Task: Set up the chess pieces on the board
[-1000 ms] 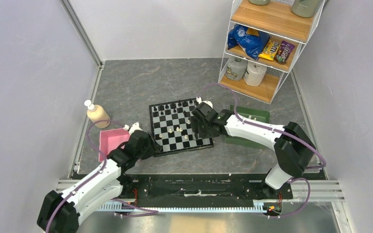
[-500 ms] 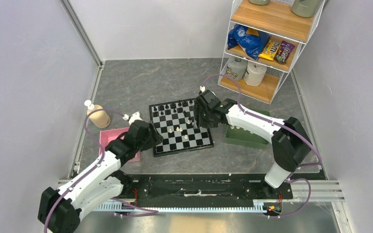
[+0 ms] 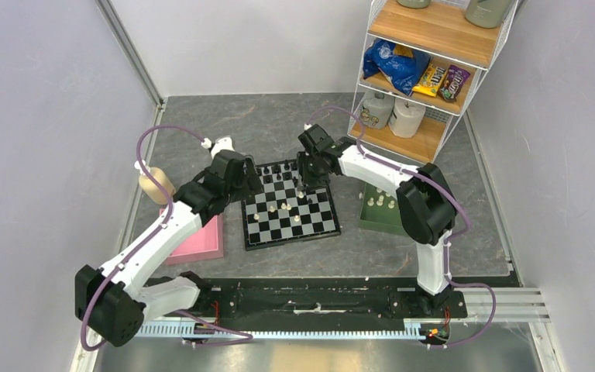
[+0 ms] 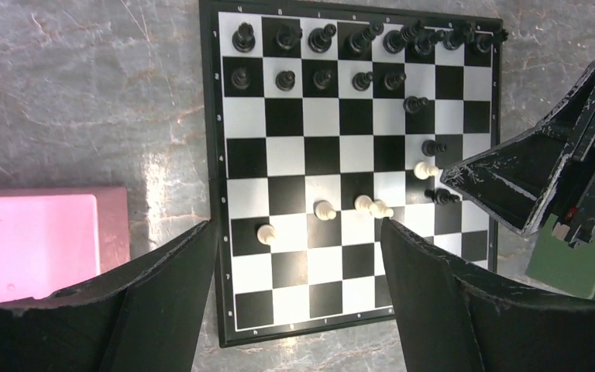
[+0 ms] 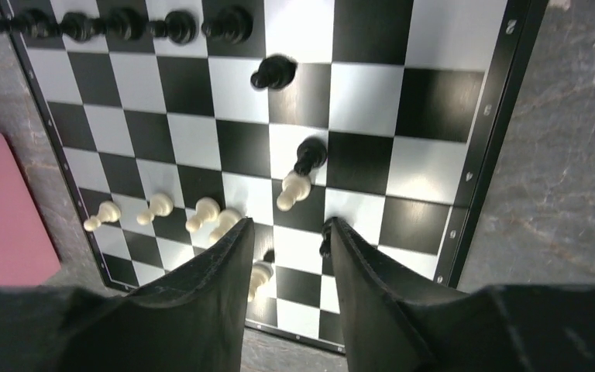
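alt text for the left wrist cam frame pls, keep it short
Looking down on a chessboard framed between the open black fingers of the left gripper, black pieces mostly ranked along its top rows and a few white pieces scattered mid-board. The right gripper reaches in over the board's right side; a pink tray lies left, a green tray at lower right.

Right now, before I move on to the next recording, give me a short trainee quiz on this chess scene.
1. True or false: the left gripper holds a chess piece.
2. Which tray holds cream pieces? A) pink tray B) green tray C) neither
3. Fill in: the pieces lined along the board at its far edge are ___.
Key: 1 false, its jaws stand open and empty. 2 B. 3 black pieces.
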Robot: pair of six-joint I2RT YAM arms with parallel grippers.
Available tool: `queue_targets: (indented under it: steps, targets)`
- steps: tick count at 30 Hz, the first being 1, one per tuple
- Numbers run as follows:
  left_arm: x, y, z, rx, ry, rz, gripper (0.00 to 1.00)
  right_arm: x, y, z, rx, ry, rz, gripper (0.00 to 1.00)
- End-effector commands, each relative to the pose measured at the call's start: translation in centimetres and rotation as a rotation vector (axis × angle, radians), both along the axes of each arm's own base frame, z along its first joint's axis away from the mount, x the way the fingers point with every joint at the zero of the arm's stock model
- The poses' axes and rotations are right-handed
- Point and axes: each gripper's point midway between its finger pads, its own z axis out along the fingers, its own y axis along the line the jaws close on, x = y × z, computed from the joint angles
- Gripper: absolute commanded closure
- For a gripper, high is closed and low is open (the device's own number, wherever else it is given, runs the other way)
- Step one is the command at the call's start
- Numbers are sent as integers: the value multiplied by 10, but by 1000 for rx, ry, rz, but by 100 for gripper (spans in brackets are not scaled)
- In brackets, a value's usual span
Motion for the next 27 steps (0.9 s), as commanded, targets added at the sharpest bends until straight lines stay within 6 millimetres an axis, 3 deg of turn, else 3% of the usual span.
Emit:
queue_targets:
  steps: [1,6,10,19,27]
  targets:
    - [18,6,17,54,-38,-23,16,20,4,7,17,-6,6,54]
    - [26,8,15,-4,-41,-15,16,24,5,-4,-12,10,15,61]
    - [29,12,12,-29,-32,-12,16,25,9,-10,-12,28,21,60]
    - [35,17,9,-60,-30,-12,16,36,13,-15,-19,18,6,62]
    - [34,23,2,-60,-11,0,16,34,9,-16,-43,26,8,72]
